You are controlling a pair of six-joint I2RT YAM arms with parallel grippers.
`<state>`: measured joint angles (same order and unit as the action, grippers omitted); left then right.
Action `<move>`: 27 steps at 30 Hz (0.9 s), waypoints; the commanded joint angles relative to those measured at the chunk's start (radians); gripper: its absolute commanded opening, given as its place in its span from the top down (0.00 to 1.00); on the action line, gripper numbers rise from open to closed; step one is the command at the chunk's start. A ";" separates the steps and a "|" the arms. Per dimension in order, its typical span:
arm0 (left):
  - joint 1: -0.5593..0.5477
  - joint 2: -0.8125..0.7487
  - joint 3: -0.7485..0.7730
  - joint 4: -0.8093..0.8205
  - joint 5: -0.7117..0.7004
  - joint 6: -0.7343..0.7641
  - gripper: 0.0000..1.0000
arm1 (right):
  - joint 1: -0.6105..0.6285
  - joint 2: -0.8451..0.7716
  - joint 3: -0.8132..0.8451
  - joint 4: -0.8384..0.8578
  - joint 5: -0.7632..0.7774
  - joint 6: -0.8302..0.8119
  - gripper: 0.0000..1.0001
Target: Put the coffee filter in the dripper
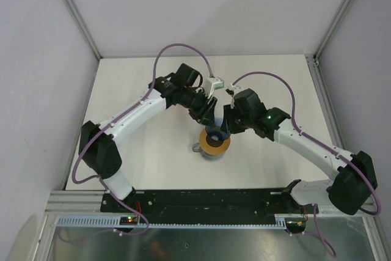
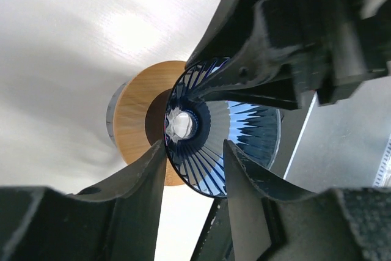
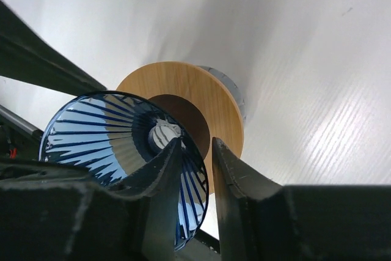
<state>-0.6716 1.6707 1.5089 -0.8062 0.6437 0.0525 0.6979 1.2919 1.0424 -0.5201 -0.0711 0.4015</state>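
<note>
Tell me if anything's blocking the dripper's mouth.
Yes. The left gripper and the right gripper each straddle the rim of the dripper, one finger outside and one reaching inside the cone. Apart from those fingers, the cone looks bare inside. No filter is in view.

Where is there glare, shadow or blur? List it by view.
Top view: even light, sharp. Left wrist view: glare patch on the table, left claw fingers dark in the foreground. Right wrist view: dripper ribs crisp, right claw fingers dark.
</note>
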 commanded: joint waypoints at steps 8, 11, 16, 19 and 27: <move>0.035 -0.065 0.113 -0.001 0.045 0.017 0.45 | -0.002 -0.032 0.049 -0.009 -0.011 -0.030 0.56; 0.042 -0.069 0.113 0.000 0.038 0.019 0.45 | -0.002 -0.028 0.056 0.004 -0.026 -0.030 0.56; 0.076 -0.082 0.129 0.001 0.034 0.020 0.44 | 0.001 -0.013 0.068 0.015 -0.046 -0.032 0.57; 0.105 -0.089 0.135 -0.001 0.035 0.020 0.43 | 0.008 -0.002 0.073 0.020 -0.056 -0.031 0.63; 0.141 -0.097 0.128 0.000 0.045 0.021 0.42 | 0.021 0.033 0.084 0.026 -0.077 -0.030 0.72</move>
<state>-0.5388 1.6218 1.5990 -0.8108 0.6624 0.0540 0.7109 1.3117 1.0779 -0.5255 -0.1268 0.3805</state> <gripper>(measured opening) 0.572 0.285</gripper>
